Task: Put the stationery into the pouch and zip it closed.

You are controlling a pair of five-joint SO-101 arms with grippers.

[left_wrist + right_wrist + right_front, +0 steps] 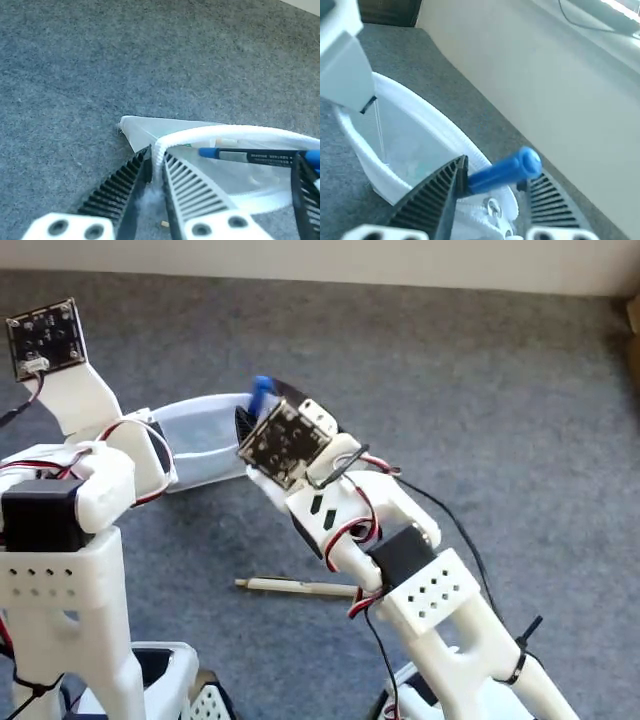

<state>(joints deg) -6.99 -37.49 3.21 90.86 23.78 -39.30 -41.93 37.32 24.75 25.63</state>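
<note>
There's the left claw (155,159) pinching the rim of the pouch (165,131), the right claw (493,174) letting go of the blue pen (506,167) over the pouch's mouth, so next, I'd say, let it drop in!

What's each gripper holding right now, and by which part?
Left gripper pinches the pouch by its white zipper rim, near one end. Right gripper is letting go of the blue pen near its rounded end.

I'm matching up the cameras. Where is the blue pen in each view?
High view: blue pen sticks up above the pouch.
Left wrist view: blue pen across the pouch mouth.
Right wrist view: blue pen between the right fingers.
Shared landmark: the pouch's white rim.
</note>
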